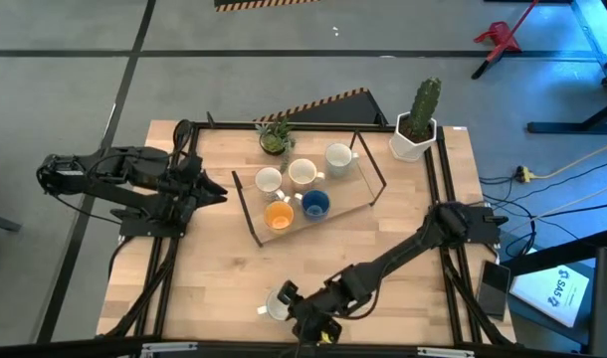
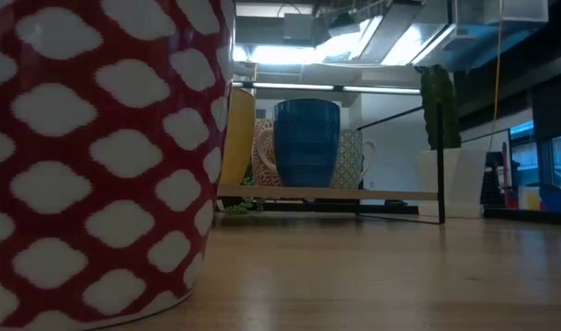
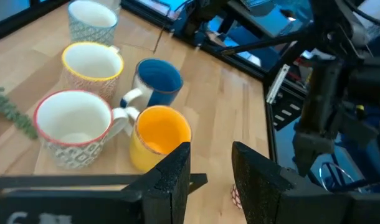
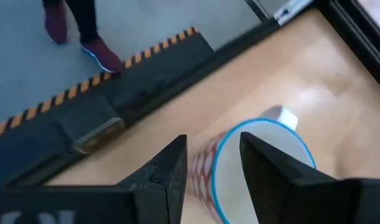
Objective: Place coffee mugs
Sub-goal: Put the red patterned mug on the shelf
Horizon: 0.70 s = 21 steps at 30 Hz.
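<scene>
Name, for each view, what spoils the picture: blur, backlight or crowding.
Low view: the red-and-white mug crowds the lens, and bright ceiling light leaves the blue mug dim. Right wrist view: floor and mug rim are soft with blur. High view: evenly lit.

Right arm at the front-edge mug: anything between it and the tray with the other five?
Nothing visible. The right gripper sits over the red-and-white mug at the table's front edge, fingers open astride its rim. Bare wood lies between it and the tray, where five mugs stand. The left gripper waits at the tray's left end, outside that path.
</scene>
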{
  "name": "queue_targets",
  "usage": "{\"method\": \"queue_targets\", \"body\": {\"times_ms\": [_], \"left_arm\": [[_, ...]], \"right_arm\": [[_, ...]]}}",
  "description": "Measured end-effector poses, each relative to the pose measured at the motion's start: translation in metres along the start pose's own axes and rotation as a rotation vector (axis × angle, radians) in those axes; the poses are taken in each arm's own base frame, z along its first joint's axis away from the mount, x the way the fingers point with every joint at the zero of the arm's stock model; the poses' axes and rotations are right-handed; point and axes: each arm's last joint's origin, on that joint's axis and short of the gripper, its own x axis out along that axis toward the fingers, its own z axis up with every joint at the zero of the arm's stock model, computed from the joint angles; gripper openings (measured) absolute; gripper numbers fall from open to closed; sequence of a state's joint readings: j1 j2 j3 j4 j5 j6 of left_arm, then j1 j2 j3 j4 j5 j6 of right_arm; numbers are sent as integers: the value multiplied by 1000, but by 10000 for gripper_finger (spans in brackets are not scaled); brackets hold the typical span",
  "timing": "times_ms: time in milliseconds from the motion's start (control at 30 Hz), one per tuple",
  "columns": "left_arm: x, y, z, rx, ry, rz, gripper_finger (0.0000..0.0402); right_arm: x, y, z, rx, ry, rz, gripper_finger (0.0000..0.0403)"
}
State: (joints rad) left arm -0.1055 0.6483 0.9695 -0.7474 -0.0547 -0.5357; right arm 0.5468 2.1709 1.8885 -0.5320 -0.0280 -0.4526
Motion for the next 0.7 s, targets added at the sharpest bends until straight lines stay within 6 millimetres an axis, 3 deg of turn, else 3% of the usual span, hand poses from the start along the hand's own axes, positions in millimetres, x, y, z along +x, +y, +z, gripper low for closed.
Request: {"method": "queue_targets", "body": {"times_ms": [233, 567, 700], "left_arm": [[0, 1, 0, -12, -3, 24, 112], [0, 3, -2, -10, 10, 50, 112], [0, 3, -2, -10, 10, 50, 112]], "right_arm": [[14, -6, -10, 14, 28, -17, 133], [34, 1, -29, -16, 152, 31, 132], [34, 0, -35, -4, 204, 43, 101]]}}
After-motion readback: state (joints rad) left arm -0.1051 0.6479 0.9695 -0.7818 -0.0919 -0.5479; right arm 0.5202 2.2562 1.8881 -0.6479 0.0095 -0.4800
